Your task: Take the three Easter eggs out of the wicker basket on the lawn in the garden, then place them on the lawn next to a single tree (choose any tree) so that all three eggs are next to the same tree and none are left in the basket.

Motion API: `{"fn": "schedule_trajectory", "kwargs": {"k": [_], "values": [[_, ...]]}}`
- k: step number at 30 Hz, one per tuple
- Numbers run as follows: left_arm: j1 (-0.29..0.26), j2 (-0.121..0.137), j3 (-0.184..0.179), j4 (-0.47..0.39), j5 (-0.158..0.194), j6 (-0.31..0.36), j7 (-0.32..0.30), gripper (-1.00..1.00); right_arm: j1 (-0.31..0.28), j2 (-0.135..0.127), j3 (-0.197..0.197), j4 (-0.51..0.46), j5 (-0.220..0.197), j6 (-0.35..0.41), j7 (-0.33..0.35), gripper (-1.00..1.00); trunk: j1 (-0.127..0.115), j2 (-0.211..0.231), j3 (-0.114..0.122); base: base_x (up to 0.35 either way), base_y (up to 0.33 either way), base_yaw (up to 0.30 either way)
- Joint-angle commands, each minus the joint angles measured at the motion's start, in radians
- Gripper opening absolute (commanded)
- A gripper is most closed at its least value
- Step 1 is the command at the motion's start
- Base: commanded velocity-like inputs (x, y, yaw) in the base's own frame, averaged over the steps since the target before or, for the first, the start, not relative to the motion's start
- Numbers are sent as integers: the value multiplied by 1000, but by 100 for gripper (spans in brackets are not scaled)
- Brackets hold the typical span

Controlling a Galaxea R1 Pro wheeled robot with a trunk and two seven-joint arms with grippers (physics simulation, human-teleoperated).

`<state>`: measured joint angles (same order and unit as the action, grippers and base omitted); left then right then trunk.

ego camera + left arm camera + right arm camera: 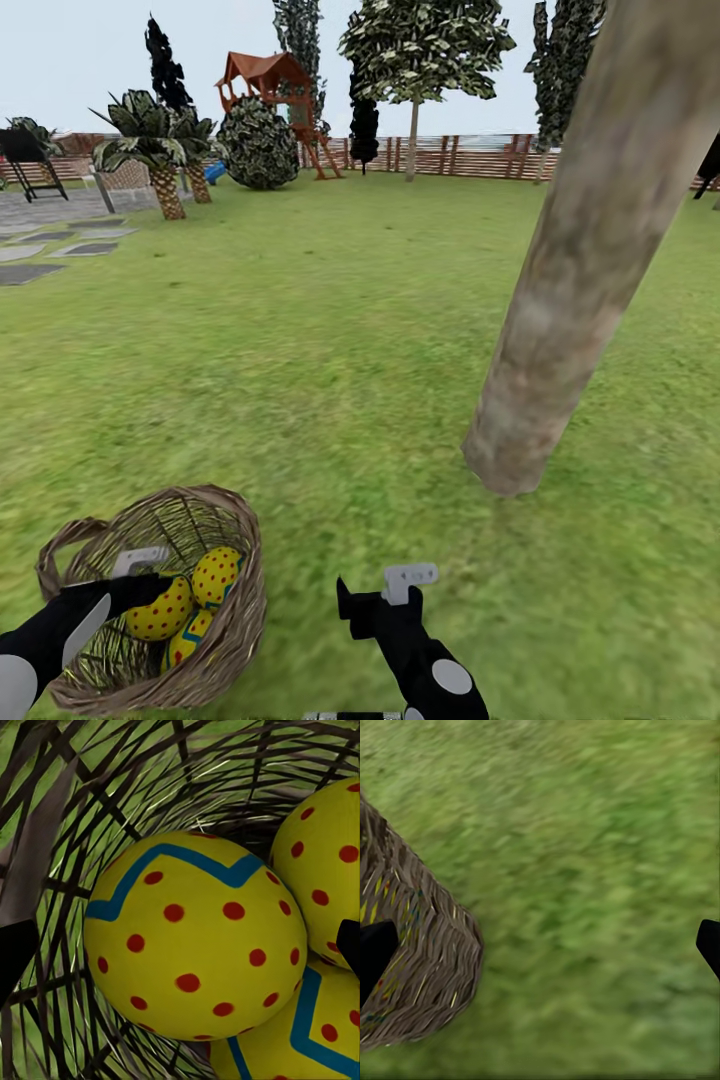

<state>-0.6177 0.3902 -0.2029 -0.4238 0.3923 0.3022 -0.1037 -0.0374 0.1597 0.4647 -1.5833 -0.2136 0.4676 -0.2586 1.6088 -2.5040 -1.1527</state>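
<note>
The wicker basket (248, 600) lies on the lawn (330, 330) at the lower left, tilted with its mouth toward me. Three yellow Easter eggs with red dots and blue zigzags rest inside: one (160, 614), one (216, 574) and one (190, 637). My left gripper (150, 590) reaches into the basket and stands open around the nearest egg (195, 937), its fingertips (15, 952) clear of the shell. My right gripper (378, 590) hovers open over the grass just right of the basket (427, 967). The thick grey-tan tree trunk (560, 300) rises close by at the right.
Far across the lawn stand short palms (165, 160), a round bush (258, 145), a wooden play tower (270, 80), another tree (415, 50) and the slat fence (480, 155). Grey paving (50, 230) lies at the far left. Open grass lies between basket and trunk.
</note>
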Motion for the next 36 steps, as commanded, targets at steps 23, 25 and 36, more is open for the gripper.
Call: {"fn": "schedule_trajectory", "kwargs": {"k": [23, 25, 36], "values": [[0, 1, -4, -1, 5, -4, -1, 100, -1, 0, 3, -1, -10, 5, -10, 100, 4, -3, -40, 0, 0, 0], [0, 1, -4, -1, 5, -10, -1, 100, -1, 0, 3, -1, -10, 5, -10, 100, 4, -3, -40, 0, 0, 0], [1, 1, -4, -1, 4, -50, -1, 100, 0, 0, 3, -1, -10, 5, -10, 100, 6, -4, -59, 0, 0, 0]]}}
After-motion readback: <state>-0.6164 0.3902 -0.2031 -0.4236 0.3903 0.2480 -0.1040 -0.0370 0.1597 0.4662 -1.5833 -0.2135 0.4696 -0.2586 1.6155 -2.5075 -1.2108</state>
